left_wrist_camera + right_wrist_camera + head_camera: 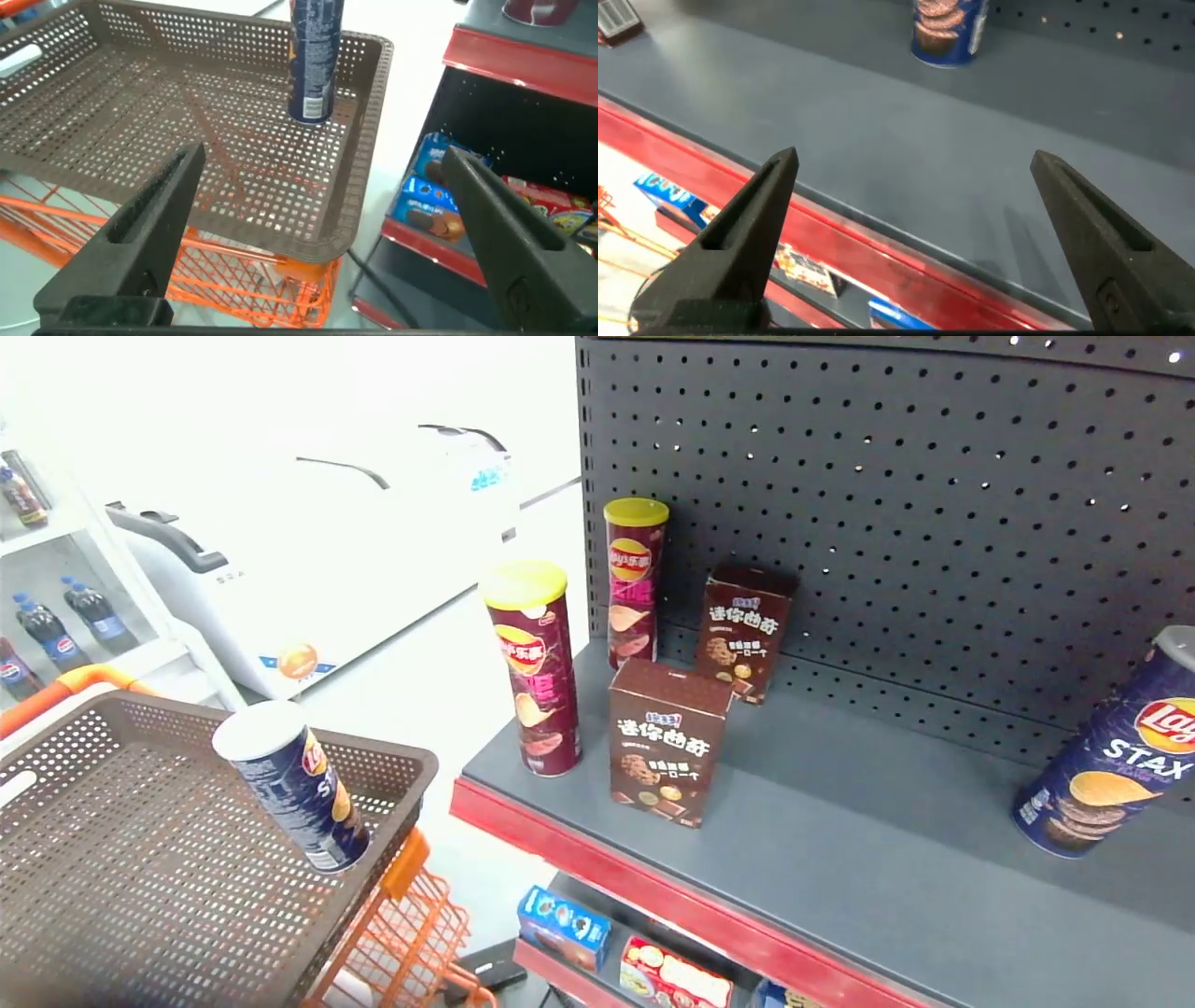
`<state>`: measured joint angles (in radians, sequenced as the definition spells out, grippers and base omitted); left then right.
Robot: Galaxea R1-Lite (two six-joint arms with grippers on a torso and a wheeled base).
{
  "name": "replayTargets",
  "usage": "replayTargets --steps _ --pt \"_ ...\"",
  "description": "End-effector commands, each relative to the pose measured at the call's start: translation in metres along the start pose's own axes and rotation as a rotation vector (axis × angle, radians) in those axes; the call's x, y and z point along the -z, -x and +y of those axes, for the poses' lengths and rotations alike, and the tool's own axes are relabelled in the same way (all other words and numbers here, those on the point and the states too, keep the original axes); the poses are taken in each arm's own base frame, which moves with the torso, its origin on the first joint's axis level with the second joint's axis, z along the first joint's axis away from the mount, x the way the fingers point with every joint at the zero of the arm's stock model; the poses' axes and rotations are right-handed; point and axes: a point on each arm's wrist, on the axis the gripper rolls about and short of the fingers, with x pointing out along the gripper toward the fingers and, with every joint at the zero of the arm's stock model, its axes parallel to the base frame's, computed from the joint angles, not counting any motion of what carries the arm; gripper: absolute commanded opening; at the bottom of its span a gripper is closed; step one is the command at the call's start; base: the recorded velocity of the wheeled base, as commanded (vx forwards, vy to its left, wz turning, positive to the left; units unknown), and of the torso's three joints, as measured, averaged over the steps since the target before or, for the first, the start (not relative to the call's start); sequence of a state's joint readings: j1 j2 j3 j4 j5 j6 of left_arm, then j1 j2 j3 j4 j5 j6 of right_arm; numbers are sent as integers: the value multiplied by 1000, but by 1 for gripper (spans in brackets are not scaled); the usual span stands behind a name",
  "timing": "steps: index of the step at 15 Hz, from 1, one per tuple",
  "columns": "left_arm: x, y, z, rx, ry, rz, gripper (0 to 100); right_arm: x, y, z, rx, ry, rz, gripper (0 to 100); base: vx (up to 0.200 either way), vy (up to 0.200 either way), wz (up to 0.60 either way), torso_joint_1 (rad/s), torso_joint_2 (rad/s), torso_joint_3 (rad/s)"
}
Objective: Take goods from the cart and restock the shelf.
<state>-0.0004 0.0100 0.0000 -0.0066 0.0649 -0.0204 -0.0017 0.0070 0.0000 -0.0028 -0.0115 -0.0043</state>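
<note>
A dark blue chip can (297, 786) with a white lid stands in the brown perforated basket (112, 859) of the orange cart; the same can (314, 61) appears in the left wrist view. My left gripper (318, 247) hangs open above the basket's near corner, short of the can, holding nothing. A second dark blue chip can (1111, 756) stands on the grey shelf (840, 831) at the right, by the pegboard; this can (945, 30) also shows beyond my right gripper (910, 233). That gripper is open over the shelf's red front edge.
Two maroon chip cans (534, 665) (633, 581) and two brown cookie boxes (665, 739) (743, 630) stand on the shelf's left part. Snack packs (563, 924) lie on the lower shelf. A white chest freezer (317, 551) stands behind the cart.
</note>
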Motion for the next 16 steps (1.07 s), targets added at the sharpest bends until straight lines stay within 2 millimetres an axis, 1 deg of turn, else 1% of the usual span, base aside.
replayTargets --steps 1,4,5,6,8,12,13,14,15,16 --pt "0 0 0 2 0 0 100 0 0 0 1 0 0 100 0 0 0 0 0 0" --pt "0 0 0 3 -1 1 100 0 0 0 1 0 0 100 0 0 0 0 0 0" --pt "0 0 0 -9 -5 3 100 0 0 0 1 0 0 100 0 0 0 0 0 0" --pt "-1 0 1 -58 -25 5 100 0 0 0 1 0 0 100 0 0 0 0 0 0" --pt "-2 -3 0 -70 -49 46 100 0 0 0 1 0 0 100 0 0 0 0 0 0" --pt "-3 -3 -1 -50 -94 25 100 0 0 0 1 0 0 100 0 0 0 0 0 0" --pt "-55 0 -2 -70 -126 -79 100 0 0 0 1 -1 0 100 0 0 0 0 0 0" --pt "-92 -30 -3 -23 -135 67 100 0 0 0 1 0 0 100 0 0 0 0 0 0" --pt "-93 -34 -4 8 -124 87 100 0 0 0 1 0 0 100 0 0 0 0 0 0" --pt "-92 -44 -5 23 -58 138 100 0 0 0 1 0 0 100 0 0 0 0 0 0"
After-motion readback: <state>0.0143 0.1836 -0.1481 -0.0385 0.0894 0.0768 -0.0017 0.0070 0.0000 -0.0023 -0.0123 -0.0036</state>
